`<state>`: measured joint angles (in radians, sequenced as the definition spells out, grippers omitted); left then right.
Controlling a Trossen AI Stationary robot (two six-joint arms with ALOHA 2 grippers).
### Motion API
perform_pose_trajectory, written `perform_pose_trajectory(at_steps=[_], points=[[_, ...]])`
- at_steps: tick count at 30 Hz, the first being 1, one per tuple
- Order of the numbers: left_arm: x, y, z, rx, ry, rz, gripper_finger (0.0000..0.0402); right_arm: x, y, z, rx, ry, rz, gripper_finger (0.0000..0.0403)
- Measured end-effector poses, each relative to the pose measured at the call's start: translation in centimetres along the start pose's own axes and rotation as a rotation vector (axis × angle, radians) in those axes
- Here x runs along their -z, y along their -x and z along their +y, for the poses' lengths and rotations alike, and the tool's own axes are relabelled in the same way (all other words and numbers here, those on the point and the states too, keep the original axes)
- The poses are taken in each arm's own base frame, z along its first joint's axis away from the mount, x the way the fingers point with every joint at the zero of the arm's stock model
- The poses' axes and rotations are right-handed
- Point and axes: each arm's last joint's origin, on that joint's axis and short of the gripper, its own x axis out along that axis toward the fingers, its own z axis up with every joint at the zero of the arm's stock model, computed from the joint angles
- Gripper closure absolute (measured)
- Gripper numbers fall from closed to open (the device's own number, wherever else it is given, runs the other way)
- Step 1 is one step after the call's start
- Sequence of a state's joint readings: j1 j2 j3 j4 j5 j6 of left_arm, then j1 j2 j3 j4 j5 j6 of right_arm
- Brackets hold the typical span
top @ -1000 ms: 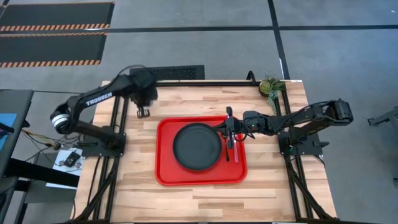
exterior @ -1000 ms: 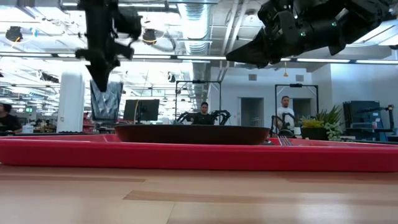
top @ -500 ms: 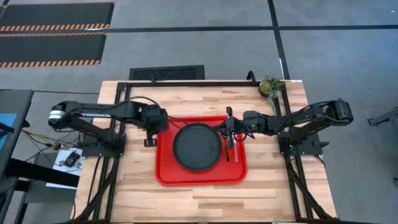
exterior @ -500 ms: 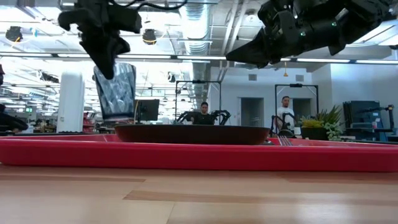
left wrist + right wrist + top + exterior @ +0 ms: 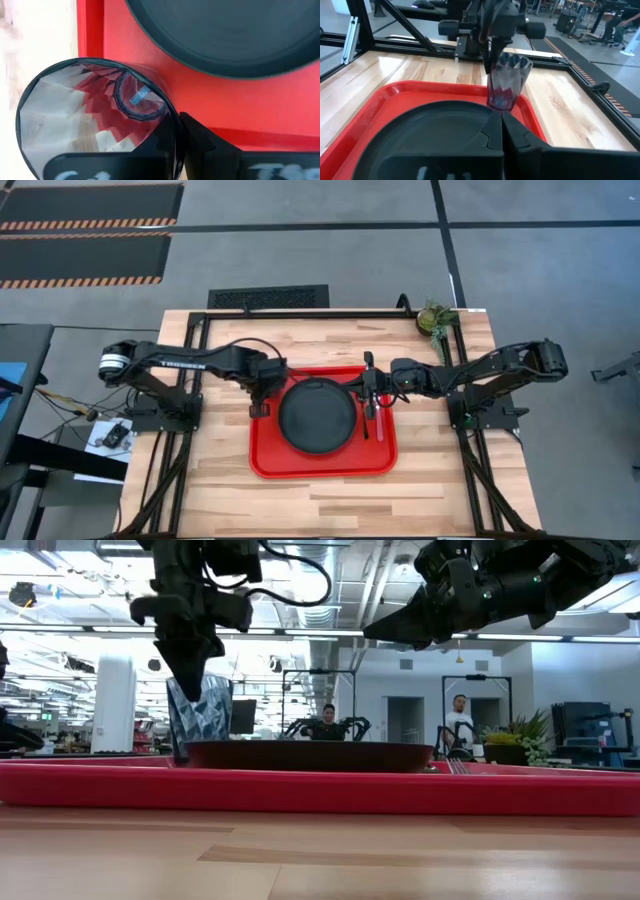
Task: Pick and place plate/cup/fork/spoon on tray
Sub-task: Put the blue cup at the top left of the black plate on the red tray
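Note:
The red tray point(image 5: 320, 465) lies mid-table with the black plate point(image 5: 317, 415) on it. My left gripper point(image 5: 262, 385) is shut on the dark translucent cup point(image 5: 200, 710), over the tray's far left corner. The cup's base is at about plate height. I cannot tell whether it touches the tray. My right gripper point(image 5: 366, 388) is shut and empty, hovering high over the tray's right part. The pink fork point(image 5: 380, 425) lies on the tray right of the plate. A slim black piece point(image 5: 366, 412) beside it may be the spoon, mostly hidden under the gripper. My left gripper pinches the cup's wall at the rim point(image 5: 170, 117), one finger point(image 5: 200, 140) outside and the other inside the mouth. The fingers come from above, pointing down. The cup hangs upright below them, mouth up, its base point(image 5: 500, 102) just inside the tray's rim.
A small green potted plant point(image 5: 436, 318) stands at the table's far right corner. Bare wood lies left of the tray and along the near edge. People and other robots show in the room beyond the table.
My left gripper has carried the cup from the table's far left toward the right and near edges, then down to the tray's far left corner. The cup has stayed upright in the hold.

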<state>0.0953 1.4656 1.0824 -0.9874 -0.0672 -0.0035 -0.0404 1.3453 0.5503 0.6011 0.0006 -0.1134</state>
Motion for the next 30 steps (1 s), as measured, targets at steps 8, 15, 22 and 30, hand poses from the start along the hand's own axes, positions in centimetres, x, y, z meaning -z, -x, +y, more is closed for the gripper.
perform_pose_trajectory(at_steps=[8, 15, 22, 30], points=[[-0.38, -0.79, -0.05, 0.001, -0.001, 0.005, 0.0401, 0.02, 0.00, 0.00, 0.000, 0.000, 0.002, 0.0396], [-0.48, -0.85, 0.19, 0.000, 0.016, -0.008, 0.0401, 0.03, 0.00, 0.00, 0.000, 0.000, 0.003, 0.0399], [-0.43, -0.89, 0.85, -0.002, 0.051, -0.003, 0.0386, 0.03, 0.00, 0.00, 0.000, 0.000, 0.003, 0.0399], [-0.44, -0.90, 0.87, 0.010, 0.055, -0.004, 0.0371, 0.03, 0.00, 0.00, 0.000, 0.000, 0.003, 0.0394]])
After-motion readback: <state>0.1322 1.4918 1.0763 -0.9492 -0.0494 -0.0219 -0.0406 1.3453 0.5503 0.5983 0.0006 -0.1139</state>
